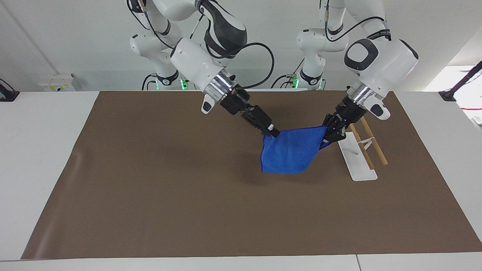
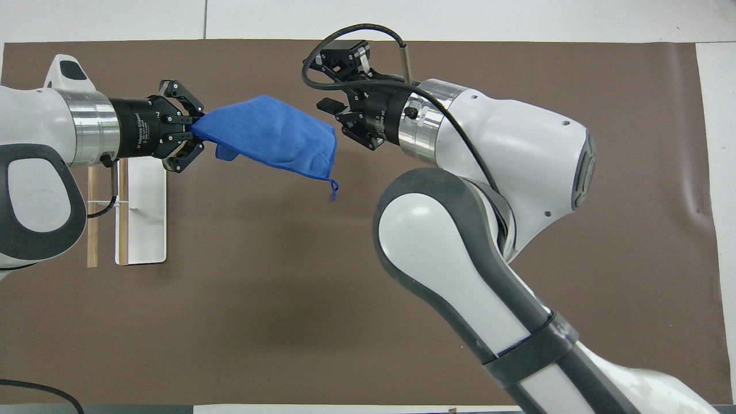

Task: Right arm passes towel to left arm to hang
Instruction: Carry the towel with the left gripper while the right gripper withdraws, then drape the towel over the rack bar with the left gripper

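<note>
White desk (image 1: 37,150) carries a wide brown mat (image 1: 150,188), with a pale wall and both arm bases at the robots' end. Starting at the right arm's end of the desk, the right arm (image 1: 192,64) slants down over the middle of the mat, a black cable looping round its silver wrist. The right gripper (image 1: 272,131) hangs in the air, and in the overhead view its fingers stand parted (image 2: 336,118), with the towel's upper corner right at their tips. Whether that corner touches them cannot be told. Next comes the towel (image 1: 288,152), bright blue and clear of the mat. It is spread out between the two grippers over the mat's half toward the left arm's end, its top edge nearly level and its lower corner sagging above its own shadow. From above (image 2: 270,132) a thin blue strand (image 2: 333,188) dangles from the corner near the right gripper. The left gripper (image 1: 328,131) is clamped tight on the towel's other upper corner, fingertips together on the cloth (image 2: 195,127), held over the mat close to one end of the white tray (image 1: 357,158). The left arm (image 1: 380,64) rises steeply from it, its black oval patch facing the camera. The tray lies flat on the mat, with two thin wooden rails (image 1: 374,145) alongside it.
</note>
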{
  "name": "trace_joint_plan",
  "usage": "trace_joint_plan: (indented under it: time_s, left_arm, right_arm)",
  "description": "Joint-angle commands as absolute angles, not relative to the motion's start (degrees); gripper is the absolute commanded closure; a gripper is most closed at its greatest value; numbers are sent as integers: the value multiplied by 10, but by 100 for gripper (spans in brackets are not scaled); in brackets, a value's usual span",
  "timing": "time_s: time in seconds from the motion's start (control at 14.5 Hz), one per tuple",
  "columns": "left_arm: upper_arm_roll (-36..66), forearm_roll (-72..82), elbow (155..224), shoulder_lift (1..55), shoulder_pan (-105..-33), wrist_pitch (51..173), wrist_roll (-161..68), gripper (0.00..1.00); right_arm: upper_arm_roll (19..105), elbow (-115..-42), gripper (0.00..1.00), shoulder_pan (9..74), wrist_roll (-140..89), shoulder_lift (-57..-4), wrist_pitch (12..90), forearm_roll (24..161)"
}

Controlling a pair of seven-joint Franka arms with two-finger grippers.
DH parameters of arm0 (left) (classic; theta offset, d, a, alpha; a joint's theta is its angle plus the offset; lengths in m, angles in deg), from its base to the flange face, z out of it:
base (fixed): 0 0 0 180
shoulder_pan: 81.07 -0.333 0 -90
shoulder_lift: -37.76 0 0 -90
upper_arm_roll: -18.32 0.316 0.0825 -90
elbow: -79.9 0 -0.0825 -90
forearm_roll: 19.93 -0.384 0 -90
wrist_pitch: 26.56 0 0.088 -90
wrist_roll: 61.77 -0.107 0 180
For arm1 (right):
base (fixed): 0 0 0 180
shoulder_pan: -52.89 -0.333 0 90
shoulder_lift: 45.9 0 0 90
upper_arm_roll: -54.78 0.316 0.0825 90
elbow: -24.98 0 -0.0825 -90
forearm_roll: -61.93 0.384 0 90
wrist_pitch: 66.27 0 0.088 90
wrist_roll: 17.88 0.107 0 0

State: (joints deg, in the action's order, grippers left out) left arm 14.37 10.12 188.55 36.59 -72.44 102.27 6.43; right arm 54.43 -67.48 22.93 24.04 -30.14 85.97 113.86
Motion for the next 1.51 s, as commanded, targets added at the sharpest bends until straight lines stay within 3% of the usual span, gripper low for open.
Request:
trace_joint_plan:
  time_s: [0.0,0.41,0.69,0.96,1.24,1.44]
  left_arm:
    - [147,15,1891,389,-724,1040,59,100]
    - [143,-212,1940,427,-710,1041,60,100]
    - [144,-298,2009,459,-716,1095,61,100]
    - [145,-352,2081,485,-764,1199,60,100]
    - [144,-362,2106,492,-816,1239,61,100]
    - [144,-362,2116,494,-870,1271,63,100]
  right_arm:
    - [549,-683,0,291,163,-310,763,994]
    - [549,-674,0,397,30,-326,561,697]
    - [547,-673,0,445,-51,-364,433,592]
    - [546,-657,0,504,-159,-419,329,570]
    - [543,-590,0,532,-148,-410,192,574]
    - [543,-629,0,539,-117,-439,187,575]
